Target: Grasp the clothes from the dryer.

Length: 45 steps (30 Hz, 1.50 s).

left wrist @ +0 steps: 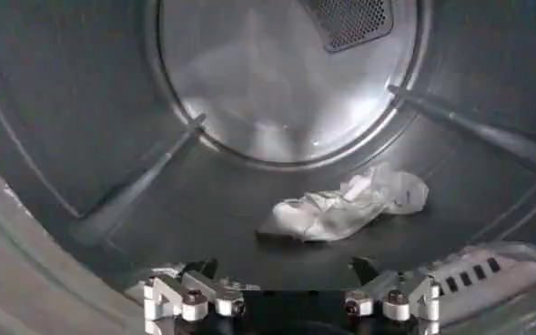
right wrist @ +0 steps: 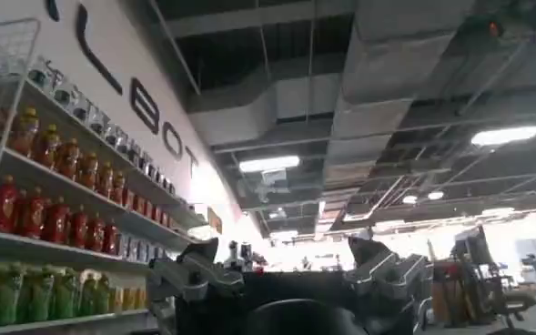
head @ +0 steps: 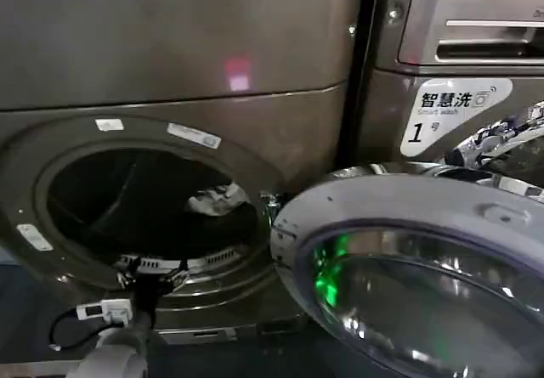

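Observation:
The dryer [head: 170,64] stands with its round drum mouth open and its grey-rimmed glass door [head: 408,259] swung out to the right. The clothes [head: 217,200], a small crumpled whitish piece, lie on the drum floor toward the back right; in the left wrist view the clothes [left wrist: 345,208] rest below the drum's rear plate. My left gripper [head: 166,266] sits at the lower lip of the drum mouth. Seen from its wrist, the left gripper [left wrist: 284,273] is open and empty, a short way in front of the fabric. My right gripper [right wrist: 286,250] is open, empty, pointing up toward a ceiling.
A neighbouring machine [head: 459,21] with a chrome door ring [head: 493,149] stands to the right. The open door takes up the lower right. Drum paddles [left wrist: 131,196] rise from the drum wall on both sides of the fabric. Shelves of bottles [right wrist: 49,218] line the room beside the right arm.

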Available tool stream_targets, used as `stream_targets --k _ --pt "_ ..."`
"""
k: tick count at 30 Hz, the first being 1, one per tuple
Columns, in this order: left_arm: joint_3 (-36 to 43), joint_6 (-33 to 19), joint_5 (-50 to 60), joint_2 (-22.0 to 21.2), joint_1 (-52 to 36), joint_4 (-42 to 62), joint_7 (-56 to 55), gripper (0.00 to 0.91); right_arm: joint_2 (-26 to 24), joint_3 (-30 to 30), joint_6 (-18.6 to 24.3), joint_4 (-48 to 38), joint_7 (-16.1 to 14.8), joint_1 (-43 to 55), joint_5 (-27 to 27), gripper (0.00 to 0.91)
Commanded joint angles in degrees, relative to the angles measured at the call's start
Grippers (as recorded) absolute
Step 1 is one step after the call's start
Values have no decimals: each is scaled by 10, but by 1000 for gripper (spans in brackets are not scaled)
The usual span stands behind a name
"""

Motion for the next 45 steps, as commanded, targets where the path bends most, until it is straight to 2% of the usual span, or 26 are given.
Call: stream_targets --k 1,8,23,31,45 --pt "2 28 -4 -2 -15 10 1 907 1 -2 4 -1 2 -1 -2 907" --pt "14 19 -5 -7 -68 66 6 907 2 -3 9 -3 2 -5 -1 907" --pt "36 -85 37 -20 -303 330 22 907 3 -4 12 -1 1 -4 -1 907" --pt "27 -117 41 -22 -411 473 42 907 3 -8 12 -1 1 -2 -1 907" --pt "15 -168 80 -27 -525 644 53 907 3 -9 12 0 1 0 -2 907"
